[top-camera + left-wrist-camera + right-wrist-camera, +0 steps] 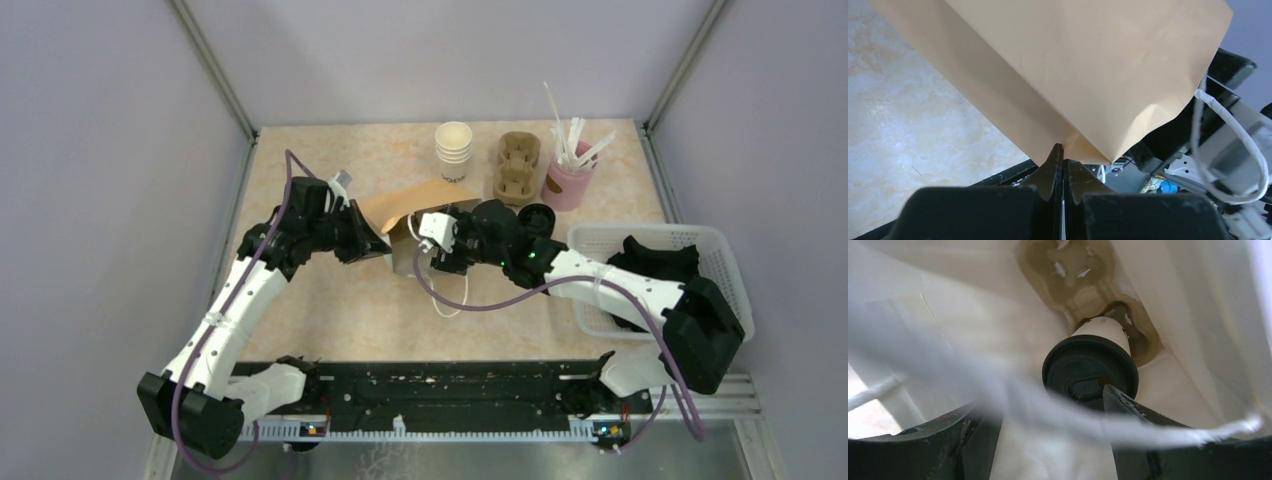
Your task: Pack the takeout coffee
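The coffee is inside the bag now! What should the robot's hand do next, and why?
Probably draw the right gripper straight back out of the paper bag. The takeout coffee already sits in a pocket of the cardboard carrier inside, the jaws stand wide without squeezing it, and the left gripper pinches the bag's edge.

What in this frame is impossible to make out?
1. Right wrist: the blurred bag handle crosses the takeout coffee; whether the right gripper touches it is unclear.
2. Top view: the paper bag hides the takeout coffee and the right fingertips.
3. Left wrist: the paper bag fills the view above the left gripper; its opening is unseen.
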Controlling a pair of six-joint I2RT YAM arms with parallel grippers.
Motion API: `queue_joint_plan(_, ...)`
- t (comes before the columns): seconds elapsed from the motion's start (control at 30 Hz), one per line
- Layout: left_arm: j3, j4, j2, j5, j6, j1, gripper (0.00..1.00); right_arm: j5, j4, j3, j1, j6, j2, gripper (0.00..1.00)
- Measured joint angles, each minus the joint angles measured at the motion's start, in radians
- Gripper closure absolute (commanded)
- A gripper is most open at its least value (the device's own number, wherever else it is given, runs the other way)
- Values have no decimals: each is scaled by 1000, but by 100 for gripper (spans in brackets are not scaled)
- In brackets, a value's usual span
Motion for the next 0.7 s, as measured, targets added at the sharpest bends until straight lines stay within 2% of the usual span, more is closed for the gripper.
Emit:
queue_joint_plan(0.3,-4,13,3,3,16,0,100,-38,-137,103,-11,-301,114,21)
queue_joint_plan(0.5,-22,32,4,12,21,0,100,7,-123,107,-11,-383,156,20)
queue_joint_plan(0.7,-23,39,21,13,39,0,100,47,-60,117,-10,-399,214,25)
